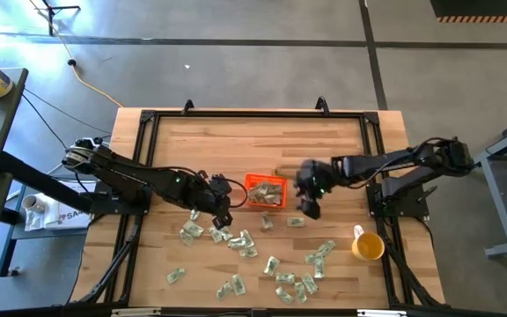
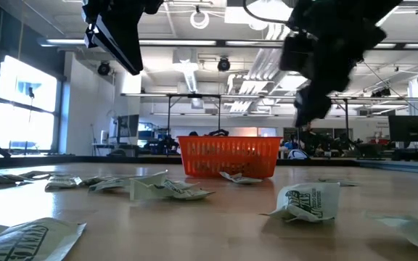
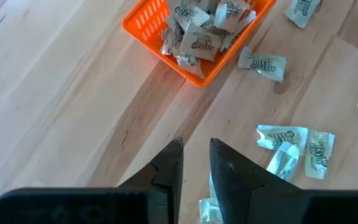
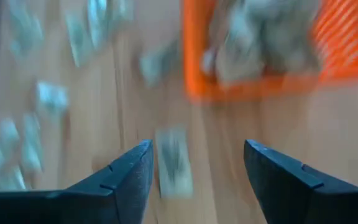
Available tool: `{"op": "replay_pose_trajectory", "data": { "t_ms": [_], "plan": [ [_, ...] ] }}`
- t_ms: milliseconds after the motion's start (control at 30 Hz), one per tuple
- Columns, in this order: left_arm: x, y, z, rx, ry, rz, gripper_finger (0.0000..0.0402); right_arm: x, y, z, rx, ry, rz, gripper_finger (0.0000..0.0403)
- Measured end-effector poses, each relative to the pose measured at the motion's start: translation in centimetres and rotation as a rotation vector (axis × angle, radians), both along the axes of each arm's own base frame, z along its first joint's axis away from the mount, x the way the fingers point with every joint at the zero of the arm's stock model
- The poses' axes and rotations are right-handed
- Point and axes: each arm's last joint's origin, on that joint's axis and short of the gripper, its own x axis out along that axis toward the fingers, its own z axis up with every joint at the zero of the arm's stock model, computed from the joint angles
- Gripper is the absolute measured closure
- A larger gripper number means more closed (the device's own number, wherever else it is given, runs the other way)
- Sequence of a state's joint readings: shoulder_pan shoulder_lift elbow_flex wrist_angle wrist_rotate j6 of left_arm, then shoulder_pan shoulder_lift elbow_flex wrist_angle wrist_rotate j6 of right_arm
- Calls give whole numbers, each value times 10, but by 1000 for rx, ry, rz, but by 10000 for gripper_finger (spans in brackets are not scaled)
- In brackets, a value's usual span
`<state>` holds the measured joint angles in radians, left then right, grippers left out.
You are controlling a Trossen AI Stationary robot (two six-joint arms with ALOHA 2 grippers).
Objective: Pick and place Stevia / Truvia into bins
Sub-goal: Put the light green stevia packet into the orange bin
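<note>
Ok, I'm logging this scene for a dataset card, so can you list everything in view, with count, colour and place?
orange bin: one, orange-red, table centre, holding a heap of sachets.
sachets: many, pale green and white, scattered over the table's near half; one lies just outside the bin.
yellow cup: one, yellow, right side of the table near the edge.
table: one, light wood with a black frame.
yellow cable: one, on the floor beyond the table's left corner.
left gripper: dark, left of the bin above loose sachets, fingers nearly together, nothing seen between them.
right gripper: dark, right of the bin, jaws partly open and empty.
</note>
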<state>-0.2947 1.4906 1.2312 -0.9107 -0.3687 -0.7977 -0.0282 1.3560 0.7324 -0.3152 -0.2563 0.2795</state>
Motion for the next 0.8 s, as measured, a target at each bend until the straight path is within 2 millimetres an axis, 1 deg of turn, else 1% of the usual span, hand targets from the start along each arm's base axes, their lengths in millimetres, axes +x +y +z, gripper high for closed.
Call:
{"op": "replay_pose_trajectory", "data": {
  "t_ms": [67,200,333,500,667,800],
  "plan": [
    [0,0,0,2,1,-4,289,-5,13,-4,-51,52,82,163],
    [0,0,0,13,2,-3,289,-4,40,-13,-187,51,230,163],
    [0,1,0,26,8,-19,289,2,55,-23,-261,41,271,167],
    [0,1,0,31,10,-23,289,9,61,-42,-276,79,249,181],
    [-1,1,0,31,12,-22,289,15,63,-61,-259,135,218,208],
    [-2,1,-1,35,25,-22,289,17,64,-65,-266,140,215,240]
  ]
}}
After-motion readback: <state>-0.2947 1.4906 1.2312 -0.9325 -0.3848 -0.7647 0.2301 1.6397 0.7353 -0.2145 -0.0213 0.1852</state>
